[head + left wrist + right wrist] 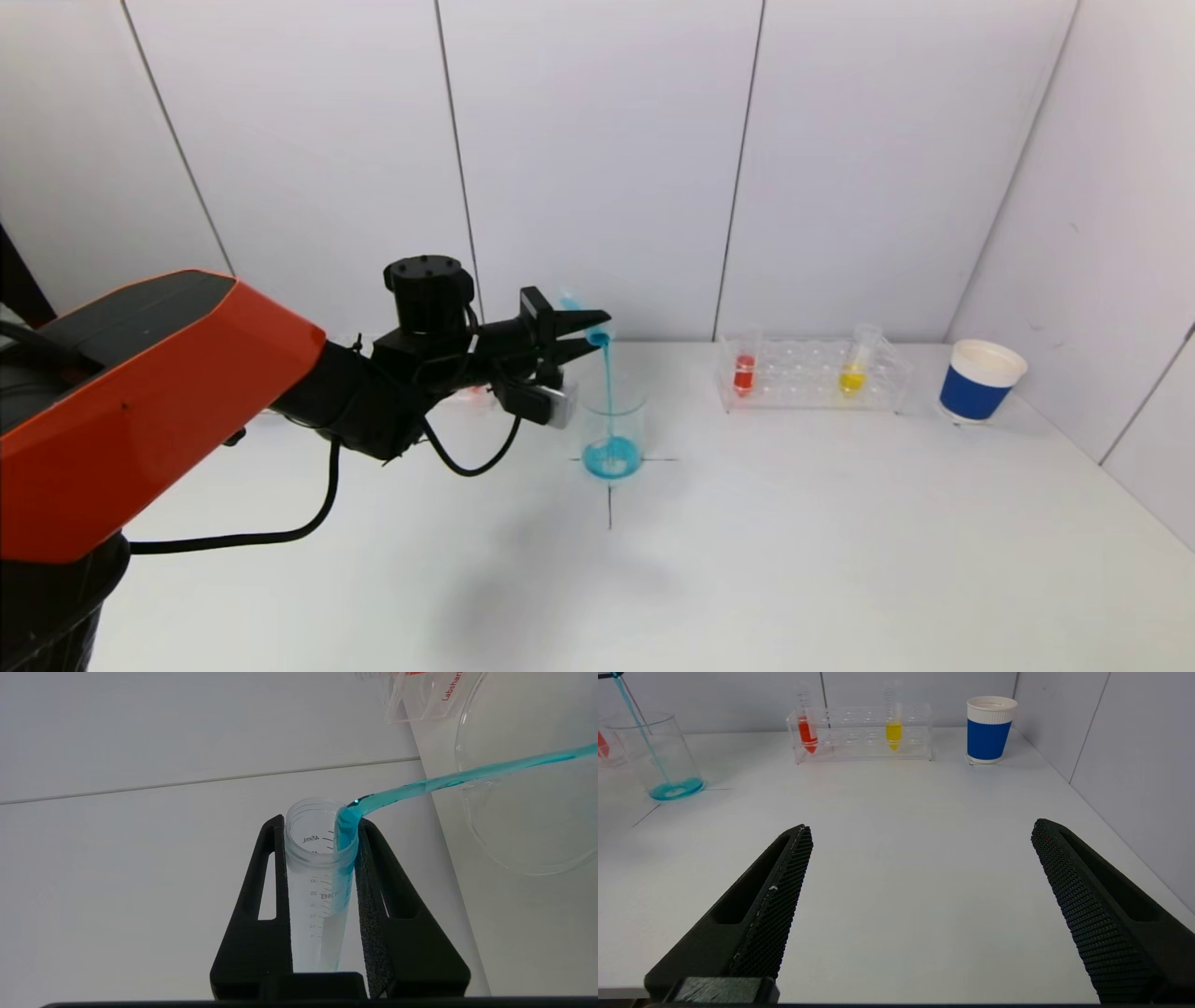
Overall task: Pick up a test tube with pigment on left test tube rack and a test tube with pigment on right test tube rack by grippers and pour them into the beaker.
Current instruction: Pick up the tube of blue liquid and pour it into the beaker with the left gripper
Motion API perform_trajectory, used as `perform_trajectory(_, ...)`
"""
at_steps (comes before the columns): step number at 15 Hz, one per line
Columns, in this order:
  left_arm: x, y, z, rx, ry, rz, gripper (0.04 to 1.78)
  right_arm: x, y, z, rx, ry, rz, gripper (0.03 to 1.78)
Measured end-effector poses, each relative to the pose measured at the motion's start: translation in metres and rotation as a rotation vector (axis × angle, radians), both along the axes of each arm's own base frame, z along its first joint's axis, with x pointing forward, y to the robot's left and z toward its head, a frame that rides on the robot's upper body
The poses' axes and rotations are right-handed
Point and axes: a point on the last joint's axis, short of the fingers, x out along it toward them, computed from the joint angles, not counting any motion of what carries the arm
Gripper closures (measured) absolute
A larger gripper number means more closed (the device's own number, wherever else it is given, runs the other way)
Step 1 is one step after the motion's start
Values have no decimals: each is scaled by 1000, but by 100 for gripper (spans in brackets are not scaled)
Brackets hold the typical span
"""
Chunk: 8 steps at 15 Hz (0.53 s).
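Blue test tube sits tight in our left gripper, so we keep it tipped above the beaker, at nine o'clock from the right rack, while our right gripper waits wide.

White table noted as work surface, matte, marked with thin black cross lines near centre. Enclosed at rear by pale grey-white wall panels split by narrow dark vertical seams. Matching side panel observed along right edge, meeting rear wall at corner. Lit evenly and softly from above; faint diffuse shadow recorded on tabletop.
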Motion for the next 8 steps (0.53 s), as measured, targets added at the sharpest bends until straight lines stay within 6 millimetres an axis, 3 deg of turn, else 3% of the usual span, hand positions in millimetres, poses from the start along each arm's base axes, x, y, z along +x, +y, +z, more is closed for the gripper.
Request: perform_trajectory(8,6,-3,4,25,-82,-3,139,0,0,0,0,0,0,10)
